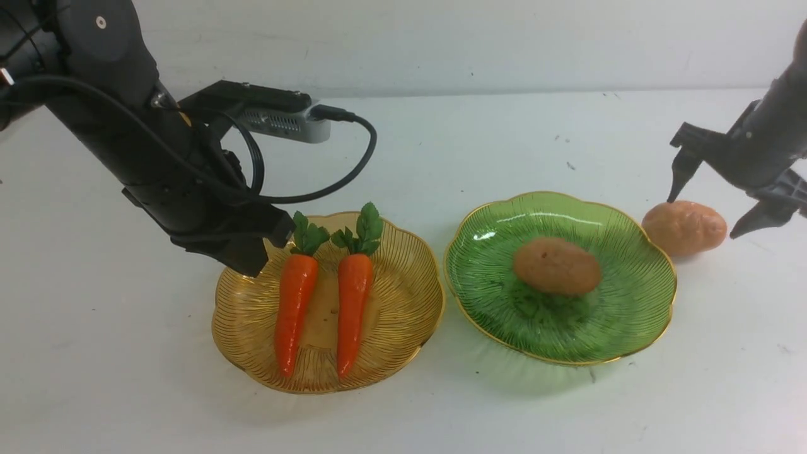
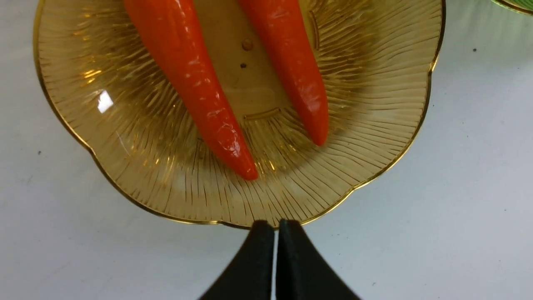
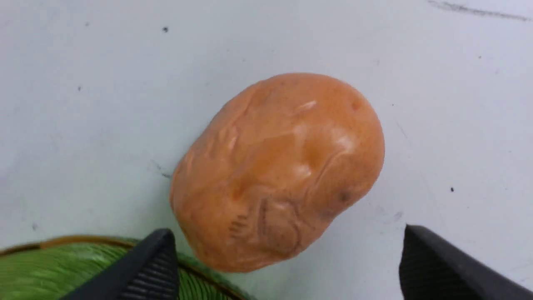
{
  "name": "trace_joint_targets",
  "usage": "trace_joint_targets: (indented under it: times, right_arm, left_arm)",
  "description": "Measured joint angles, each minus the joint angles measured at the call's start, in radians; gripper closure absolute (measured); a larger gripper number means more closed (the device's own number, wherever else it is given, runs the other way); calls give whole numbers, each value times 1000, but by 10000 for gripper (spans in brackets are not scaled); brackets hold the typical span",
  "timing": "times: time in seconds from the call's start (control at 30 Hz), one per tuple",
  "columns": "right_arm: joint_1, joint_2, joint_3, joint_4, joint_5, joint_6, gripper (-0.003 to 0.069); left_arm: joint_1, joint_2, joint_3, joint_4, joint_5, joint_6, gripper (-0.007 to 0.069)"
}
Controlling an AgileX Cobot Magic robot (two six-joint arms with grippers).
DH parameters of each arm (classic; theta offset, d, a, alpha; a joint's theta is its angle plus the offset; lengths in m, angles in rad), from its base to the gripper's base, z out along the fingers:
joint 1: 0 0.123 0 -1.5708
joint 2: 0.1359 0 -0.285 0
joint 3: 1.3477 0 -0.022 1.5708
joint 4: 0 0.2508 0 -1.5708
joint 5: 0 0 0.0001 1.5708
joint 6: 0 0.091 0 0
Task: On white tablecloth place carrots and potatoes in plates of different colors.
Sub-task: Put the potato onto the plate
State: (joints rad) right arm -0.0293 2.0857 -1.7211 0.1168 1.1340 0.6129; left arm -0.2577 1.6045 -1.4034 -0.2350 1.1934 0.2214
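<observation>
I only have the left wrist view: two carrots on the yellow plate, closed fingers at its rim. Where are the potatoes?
Observer: One potato lies in the green plate.
Operator: And the other?
Observer: The second potato sits on the tablecloth, outside that plate, beside its rim.
Operator: Is anything holding it?
Observer: No. The right gripper is open, a finger on either side of it, above the cloth.

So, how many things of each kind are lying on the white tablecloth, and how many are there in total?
Carrots: 2
Potatoes: 2
Plates: 2
Total: 6
</observation>
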Motion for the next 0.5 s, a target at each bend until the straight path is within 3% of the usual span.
trace_joint_targets:
  times: [0.2, 0.4, 0.5]
  right_arm:
    - [0, 58, 0, -13, -87, 233, -31]
    - [0, 114, -5, -11, -195, 290, -32]
    - [0, 141, -5, -15, -223, 289, 0]
  left_arm:
    - [0, 0, 0, 9, 0, 0, 625]
    - [0, 0, 0, 16, 0, 0, 625]
    - [0, 0, 0, 16, 1, 0, 625]
